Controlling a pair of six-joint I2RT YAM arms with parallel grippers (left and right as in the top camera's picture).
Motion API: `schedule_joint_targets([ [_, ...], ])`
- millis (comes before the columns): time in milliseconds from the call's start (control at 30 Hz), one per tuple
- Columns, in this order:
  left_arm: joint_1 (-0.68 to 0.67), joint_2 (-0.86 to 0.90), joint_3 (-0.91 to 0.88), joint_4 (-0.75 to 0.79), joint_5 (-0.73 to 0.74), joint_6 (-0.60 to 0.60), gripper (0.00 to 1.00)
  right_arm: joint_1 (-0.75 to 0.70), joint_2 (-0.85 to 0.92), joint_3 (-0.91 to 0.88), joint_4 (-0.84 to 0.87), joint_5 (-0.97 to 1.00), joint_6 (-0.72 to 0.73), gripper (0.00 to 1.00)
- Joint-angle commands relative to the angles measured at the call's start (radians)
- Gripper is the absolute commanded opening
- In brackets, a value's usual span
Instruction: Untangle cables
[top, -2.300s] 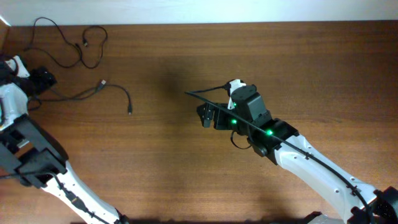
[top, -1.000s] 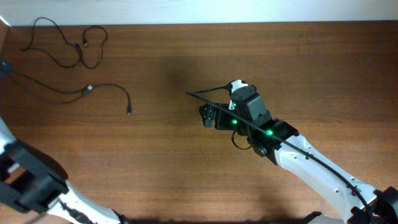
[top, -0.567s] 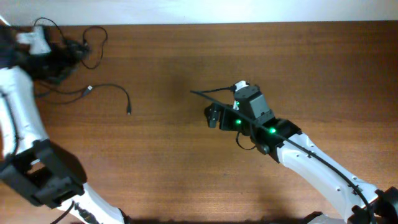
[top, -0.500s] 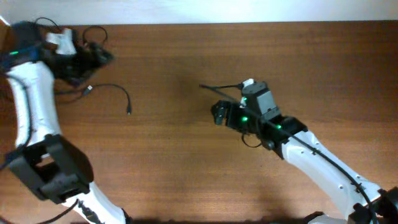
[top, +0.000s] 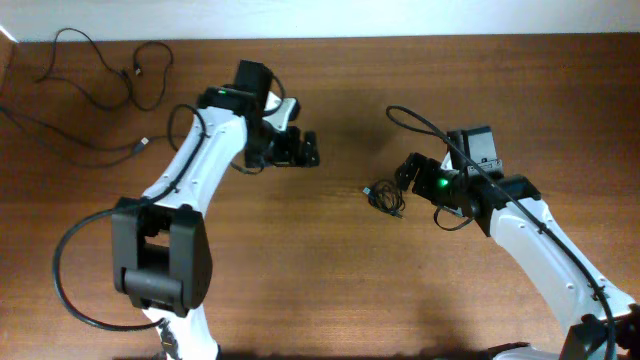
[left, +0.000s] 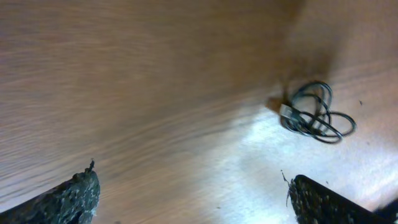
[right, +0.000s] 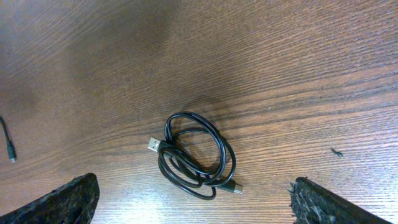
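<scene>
While right gripper (right: 199, 208) & left gripper (top: 303, 150) hang open & empty near the knotted cable (right: 196, 155) between them, this looks like the approach step. Next, imo: each pinches 1 strand & pulls apart. Loose cables (top: 143, 146) lie far left.

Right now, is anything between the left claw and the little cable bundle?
No. In the overhead view, only bare wooden table lies between the left gripper and the coiled cable bundle.

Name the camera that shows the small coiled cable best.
Right wrist: the coiled cable lies centred and sharp, loops and both plug ends clear. Left wrist shows it small and blurred, to the right. Overhead gives only a tiny dark tangle.
</scene>
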Motion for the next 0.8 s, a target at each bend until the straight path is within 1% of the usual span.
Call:
schedule_joint_targets([
  [0,-0.056,0.002,-0.003,0.003,-0.006,-0.006,0.99,-0.003,0.005,0.015,-0.005,-0.002,-0.011,0.98],
  [67,-0.1,0.002,-0.003,0.002,-0.046,-0.007,0.99,-0.003,0.005,0.015,-0.005,-0.001,-0.01,0.98],
  [133,-0.108,0.002,-0.003,0.002,-0.079,-0.022,0.99,-0.003,0.005,0.015,-0.005,0.0,-0.011,0.98],
  [233,-0.106,0.002,-0.003,0.0,-0.078,-0.07,0.99,-0.003,0.006,0.011,-0.006,0.043,-0.011,0.99],
  [267,-0.106,0.002,-0.003,-0.006,-0.078,-0.069,0.99,-0.003,0.006,0.011,-0.015,0.051,-0.011,0.98],
  [567,-0.108,0.002,-0.011,-0.027,-0.079,-0.069,0.99,-0.003,0.006,0.011,-0.186,0.048,-0.011,0.98],
  [667,-0.108,0.002,-0.013,-0.026,-0.14,-0.072,0.99,-0.003,0.006,0.011,-0.232,0.052,-0.011,0.99],
  [733,-0.098,0.002,-0.013,-0.021,-0.165,-0.142,0.99,-0.002,0.006,0.011,-0.241,0.051,-0.011,0.99],
  [767,-0.086,0.002,-0.013,-0.011,-0.176,-0.149,0.99,-0.002,0.006,0.011,-0.241,0.051,-0.011,0.91],
])
